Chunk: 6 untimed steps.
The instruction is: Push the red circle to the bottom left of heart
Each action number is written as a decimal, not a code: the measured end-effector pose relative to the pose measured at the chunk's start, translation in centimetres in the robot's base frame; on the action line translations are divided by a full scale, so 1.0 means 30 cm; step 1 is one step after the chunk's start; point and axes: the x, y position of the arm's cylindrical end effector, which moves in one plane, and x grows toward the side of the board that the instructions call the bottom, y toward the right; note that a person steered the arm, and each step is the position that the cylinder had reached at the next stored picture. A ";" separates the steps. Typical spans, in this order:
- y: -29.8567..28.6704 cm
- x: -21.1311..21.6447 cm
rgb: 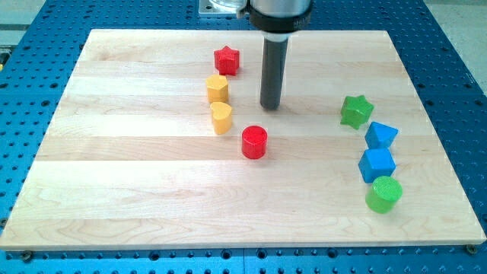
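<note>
The red circle (pixel 254 142) lies near the board's middle, just to the lower right of the yellow heart (pixel 221 118), with a small gap between them. My tip (pixel 271 106) stands above and slightly right of the red circle, apart from it, and to the right of the heart. The dark rod rises from the tip to the view's top.
A yellow hexagon (pixel 218 89) sits just above the heart, and a red star (pixel 226 59) above that. At the view's right stand a green star (pixel 356 111), a blue triangular block (pixel 380 135), a blue cube (pixel 377 164) and a green circle (pixel 383 194). The wooden board (pixel 114 190) lies on a blue perforated table.
</note>
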 end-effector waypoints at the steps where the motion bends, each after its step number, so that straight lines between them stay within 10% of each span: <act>1: 0.137 0.080; 6: -0.203 0.358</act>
